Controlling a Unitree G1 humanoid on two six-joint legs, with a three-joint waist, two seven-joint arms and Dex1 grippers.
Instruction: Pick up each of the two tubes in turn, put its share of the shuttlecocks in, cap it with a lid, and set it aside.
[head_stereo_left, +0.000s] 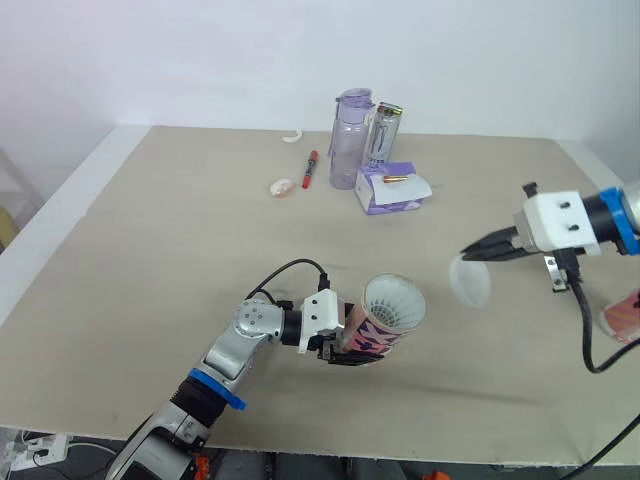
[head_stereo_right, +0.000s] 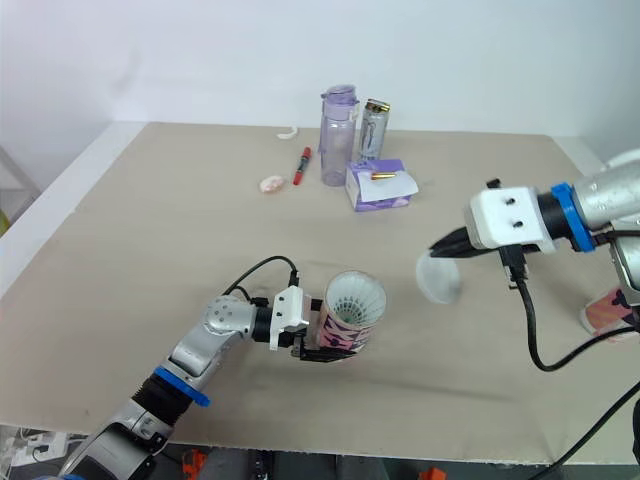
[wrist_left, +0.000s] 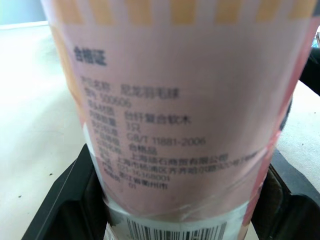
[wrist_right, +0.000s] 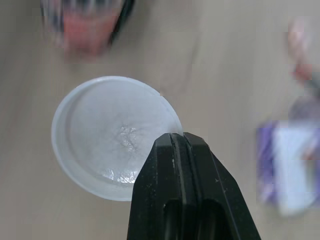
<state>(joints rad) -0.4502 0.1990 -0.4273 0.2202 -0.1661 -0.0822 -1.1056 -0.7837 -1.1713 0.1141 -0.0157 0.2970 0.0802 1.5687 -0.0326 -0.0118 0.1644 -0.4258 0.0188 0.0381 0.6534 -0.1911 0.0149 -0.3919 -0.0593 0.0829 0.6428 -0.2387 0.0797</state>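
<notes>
Left claw (head_stereo_left: 350, 352) clamps pink printed tube (head_stereo_left: 370, 333); right claw (head_stereo_left: 470, 254) pinches translucent lid (head_stereo_left: 470, 284).

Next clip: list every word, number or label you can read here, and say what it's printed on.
"合格证": heading of the label on the tube in the left end effector.
"尼龙羽毛球": same label.
"台纤复合软木": same label.
"GB/T 11881-2006": same label.
"合格品": same label.
Other label lines and the barcode digits: too blurred to read reliably.
Purple box: print too small to read.
Lid: no text.
</notes>
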